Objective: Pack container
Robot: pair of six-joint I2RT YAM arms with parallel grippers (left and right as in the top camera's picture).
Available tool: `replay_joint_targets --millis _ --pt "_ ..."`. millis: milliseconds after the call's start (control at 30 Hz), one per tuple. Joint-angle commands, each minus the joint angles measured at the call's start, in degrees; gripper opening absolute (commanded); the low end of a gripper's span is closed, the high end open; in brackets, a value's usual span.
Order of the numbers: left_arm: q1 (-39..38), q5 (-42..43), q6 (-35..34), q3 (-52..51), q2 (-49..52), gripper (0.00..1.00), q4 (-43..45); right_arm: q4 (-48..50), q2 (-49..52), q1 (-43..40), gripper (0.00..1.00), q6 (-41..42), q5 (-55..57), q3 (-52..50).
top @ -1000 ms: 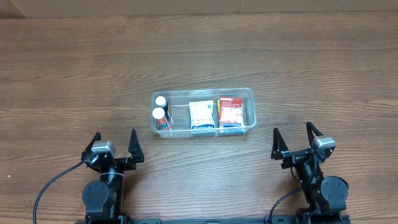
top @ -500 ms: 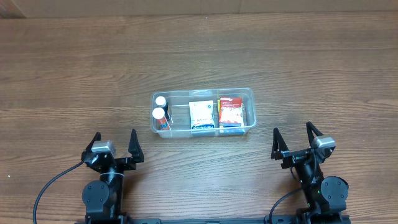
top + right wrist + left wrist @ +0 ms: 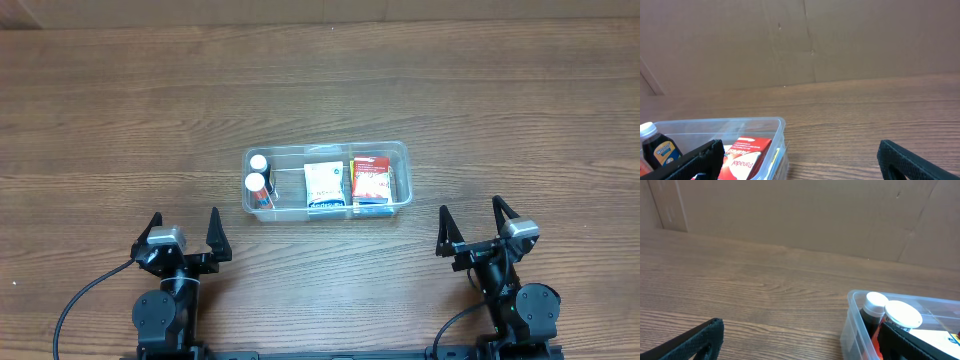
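Fingers of the left gripper are held apart and empty at the near edge of the bench. At centre, the container is seen holding two bottles, a white box and a red box. Nothing is left loose, so packing is judged complete. Those of the right gripper are likewise apart. Nothing has changed since the earlier frames.

Clear glossy plastic container on matt, grained wood table.
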Motion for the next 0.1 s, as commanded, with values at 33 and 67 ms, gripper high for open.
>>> replay_joint_targets --millis 33,67 --pt "0.22 0.57 -0.59 -0.28 -0.74 1.00 0.11 0.35 -0.46 0.31 1.00 -0.24 -0.13 -0.59" --pt "0.22 0.57 -0.59 -0.28 -0.74 1.00 0.09 0.35 -0.46 0.31 1.00 -0.24 -0.13 -0.59"
